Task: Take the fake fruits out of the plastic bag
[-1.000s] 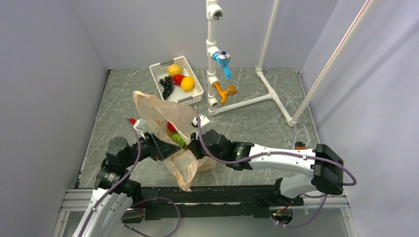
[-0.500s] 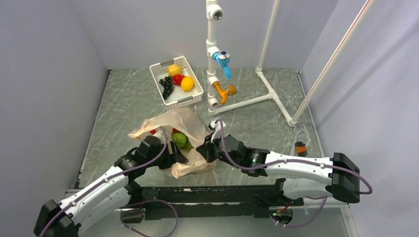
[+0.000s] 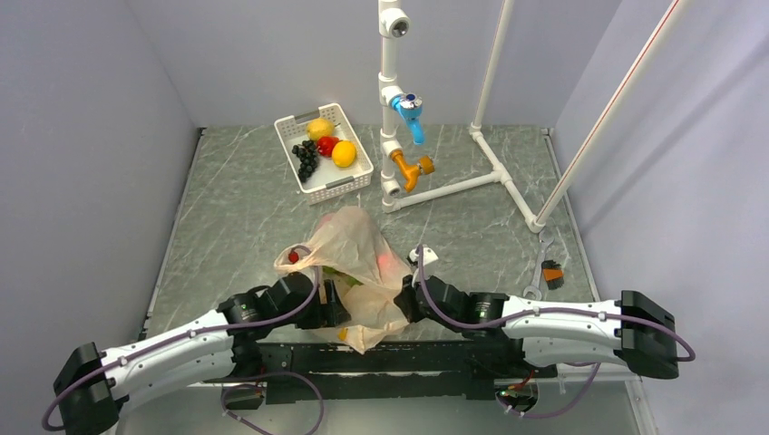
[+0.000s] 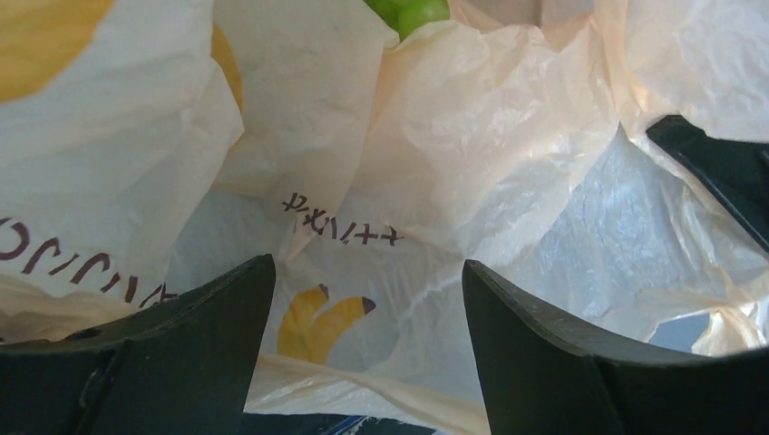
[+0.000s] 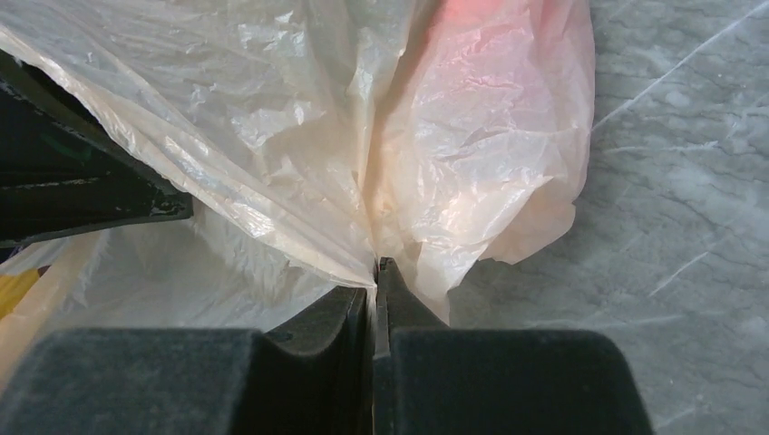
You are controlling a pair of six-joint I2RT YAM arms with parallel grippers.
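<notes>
I've got the plastic bag (image 3: 355, 258) slumped on the table (image 3: 227, 208) near the front edge, right between my two arms. My right gripper (image 5: 374, 269) has its jaws pressed together on a fold of the bag's thin film, pinching it at the very tips. My left gripper (image 4: 367, 272) is nosed up against the bag's other side, jaws spread wide, with crinkled film and a yellow print (image 4: 317, 317) just ahead of them and nothing clamped. The fruit is inside the bag: a green fruit (image 4: 408, 11) peeks out at the top and a red fruit (image 3: 388, 264) glows through the film. The white basket (image 3: 343, 184) sits well behind.
</notes>
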